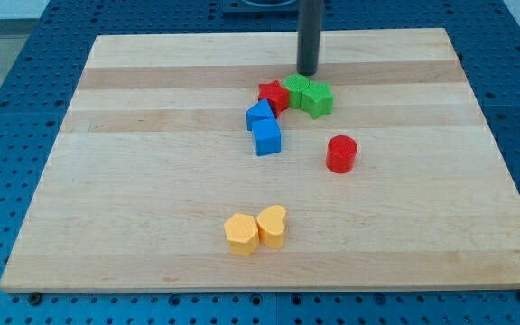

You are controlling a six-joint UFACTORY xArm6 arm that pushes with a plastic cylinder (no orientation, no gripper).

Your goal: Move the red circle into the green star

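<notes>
All I see of my arm is a straight, dark grey cylindrical rod, smooth and matte; my tip (307, 73) is blunt and flat-ended; no markings visible.

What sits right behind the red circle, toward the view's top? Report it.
Bare board lies right behind the red circle. Farther up stand the green star and a second green block, with my tip just beyond them. Nothing looks hidden.

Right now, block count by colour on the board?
Red: 2, the red circle and a red block
Green: 2, the green star and a green block
Blue: 2
Yellow: 2
Total: 8
</notes>
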